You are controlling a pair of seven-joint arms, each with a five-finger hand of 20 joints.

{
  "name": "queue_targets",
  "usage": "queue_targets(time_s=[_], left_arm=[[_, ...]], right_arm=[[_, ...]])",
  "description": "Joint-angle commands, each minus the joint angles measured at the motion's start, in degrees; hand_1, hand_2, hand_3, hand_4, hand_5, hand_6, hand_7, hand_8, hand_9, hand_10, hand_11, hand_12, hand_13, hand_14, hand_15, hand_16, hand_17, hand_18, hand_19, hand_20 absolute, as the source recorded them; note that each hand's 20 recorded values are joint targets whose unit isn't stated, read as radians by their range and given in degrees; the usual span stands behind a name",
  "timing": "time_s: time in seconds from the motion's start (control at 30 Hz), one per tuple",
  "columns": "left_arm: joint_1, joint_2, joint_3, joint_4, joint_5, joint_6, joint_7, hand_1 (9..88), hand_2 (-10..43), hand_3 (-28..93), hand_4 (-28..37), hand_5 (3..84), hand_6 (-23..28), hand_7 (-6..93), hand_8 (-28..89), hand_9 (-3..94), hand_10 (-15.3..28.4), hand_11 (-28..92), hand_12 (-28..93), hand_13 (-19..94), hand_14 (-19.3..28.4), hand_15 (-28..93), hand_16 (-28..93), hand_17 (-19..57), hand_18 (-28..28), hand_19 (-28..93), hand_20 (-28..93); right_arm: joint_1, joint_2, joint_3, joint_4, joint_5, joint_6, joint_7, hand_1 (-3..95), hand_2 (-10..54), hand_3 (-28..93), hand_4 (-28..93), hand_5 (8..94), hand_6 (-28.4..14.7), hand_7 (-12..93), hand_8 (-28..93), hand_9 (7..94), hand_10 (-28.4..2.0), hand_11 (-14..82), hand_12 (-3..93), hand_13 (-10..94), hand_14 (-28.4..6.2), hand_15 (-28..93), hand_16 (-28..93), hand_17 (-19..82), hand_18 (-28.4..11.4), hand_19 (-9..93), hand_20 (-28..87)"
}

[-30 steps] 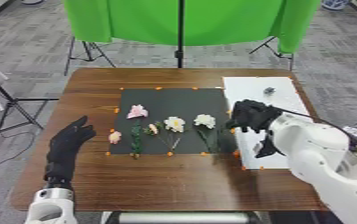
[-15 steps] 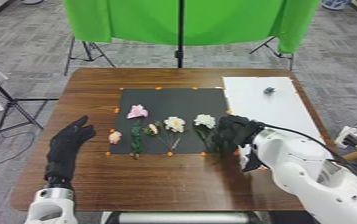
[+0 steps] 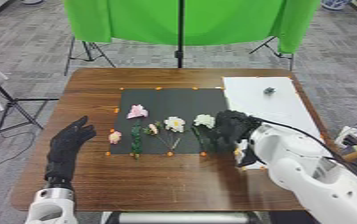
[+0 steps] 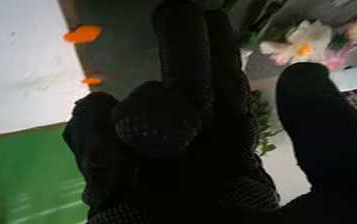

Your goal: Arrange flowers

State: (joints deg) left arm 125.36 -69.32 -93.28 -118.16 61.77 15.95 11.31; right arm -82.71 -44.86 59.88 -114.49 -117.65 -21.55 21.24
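Stem (image 3: 197,136) of rightmost white flower (image 3: 205,120) ran near-to-far on black mat (image 3: 170,100), bloom farthest, right hand (image 3: 231,128) over mat's right edge, part-open, hold unclear

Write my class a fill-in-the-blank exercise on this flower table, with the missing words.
The cloth beyond the table is ____. The sheet beside the dark mat is ____. Nearer to that sheet is the robot's ____ hand. On the mat, the flower farthest from the robot is ____.

Missing words: green; white; right; pink.
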Motion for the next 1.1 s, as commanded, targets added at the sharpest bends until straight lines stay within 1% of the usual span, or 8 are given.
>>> queue_targets(time_s=[0.03, 0.1, 0.2, 0.4, 0.47, 0.6, 0.87, 1.1], left_arm=[[1.0, -0.48, 0.02, -0.12, 0.16, 0.25, -0.33, 25.5, -6.9, 67, -26.6, 41.9, 5.1, 11.7, -6, 43.2, 13.6, 23, 12, 31, 18.2, 34, -2, 1.8, 14.5, 16, 21], [1.0, -0.53, 0.10, -0.11, 0.23, 0.19, -0.32, 25.6, -6.9, 67, -26.6, 41.9, 5.0, 11.8, -6, 43.3, 13.6, 23, 12, 31, 18.2, 34, -2, 1.8, 14.5, 16, 21], [1.1, -0.51, 0.06, -0.19, 0.17, 0.29, -0.13, 25.6, -6.7, 67, -26.6, 41.9, 5.0, 11.8, -6, 43.2, 13.6, 23, 12, 31, 18.1, 34, -2, 1.8, 14.5, 16, 21], [0.7, -0.33, 0.19, -0.10, 0.32, 0.23, -0.45, 25.6, -6.8, 67, -26.3, 41.9, 5.1, 11.7, -6, 43.1, 13.6, 23, 12, 31, 18.2, 34, -2, 1.8, 14.5, 16, 21], [0.7, -0.42, 0.22, -0.10, 0.31, 0.32, -0.44, 25.6, -6.8, 67, -26.4, 41.9, 5.1, 11.7, -6, 43.2, 13.6, 23, 12, 31, 18.2, 34, -2, 1.8, 14.5, 16, 21], [0.8, -0.47, 0.37, -0.12, 0.43, 0.25, -0.54, 25.6, -6.8, 67, -26.4, 41.9, 5.1, 11.8, -6, 43.3, 13.6, 23, 12, 31, 18.2, 34, -2, 1.8, 14.6, 16, 21], [0.5, -0.61, 0.50, 0.08, 0.26, 0.26, -0.38, 25.9, -6.8, 66, -26.3, 41.9, 5.1, 11.6, -6, 43.2, 13.5, 23, 12, 31, 18.2, 34, -2, 1.8, 14.5, 16, 21], [0.0, -0.62, 0.82, 0.40, 0.17, -0.09, -0.36, 25.9, -6.8, 67, -26.2, 41.9, 5.1, 11.7, -6, 43.2, 13.5, 23, 12, 31, 18.3, 34, -2, 1.8, 14.6, 16, 21]], right_arm=[[0.2, 1.0, 5.1, -0.4, 1.9, -1.3, 2.2, 21.7, 6.7, 70, -10, 78.2, -0.2, 16, -9, 85.0, -15.0, 26.8, 25.8, 85, -6.7, 65, 35, 63, -14.9, 93, 60], [1.7, 1.0, 5.4, 0.7, 0.9, -0.4, 3.3, 21.4, 6.1, 69, -10, 78.3, -0.2, 16, -9, 85.0, -15.0, 26.9, 25.8, 85, -6.7, 65, 35, 63, -15.0, 93, 60], [5.6, 0.7, 4.1, 4.4, -3.6, 4.7, 5.4, 23.2, 4.2, 67, -10, 75.8, -0.9, 16, -9, 82.0, -14.9, 25.7, 25.5, 84, -7.1, 64, 35, 61, -15.1, 93, 60], [14.0, 0.8, 0.6, 14.0, -11.6, 13.4, 7.9, 27.7, -2.7, 66, -10, 61.4, -2.9, 13, -7, 62.4, -17.6, 17.2, 23.4, 77, -9.0, 65, 35, 57, -15.9, 93, 58], [17.3, -0.1, -1.2, 18.3, -13.4, 13.9, 9.3, 27.6, -7.4, 70, -11, 52.9, -3.7, 12, -7, 53.1, -18.0, 14.3, 23.7, 74, -10.1, 67, 34, 56, -16.3, 93, 57], [21.6, -2.4, -2.2, 26.2, -12.9, 10.3, 10.5, 27.5, -9.5, 72, -12, 41.1, -4.3, 10, -6, 41.5, -19.9, 10.0, 23.6, 68, -11.8, 69, 32, 53, -16.9, 93, 53], [25.6, -7.2, -5.5, 38.6, -14.4, 8.9, 7.0, 29.1, -9.5, 71, -13, 39.3, -1.4, 10, -6, 42.8, -19.5, 10.7, 23.5, 69, -11.7, 69, 31, 53, -17.3, 93, 51], [25.1, -10.1, -7.0, 43.9, -15.7, 10.3, 5.5, 30.7, -9.5, 71, -15, 41.7, 1.1, 13, -8, 49.0, -17.8, 13.2, 23.0, 73, -9.4, 69, 31, 55, -16.0, 93, 51]])
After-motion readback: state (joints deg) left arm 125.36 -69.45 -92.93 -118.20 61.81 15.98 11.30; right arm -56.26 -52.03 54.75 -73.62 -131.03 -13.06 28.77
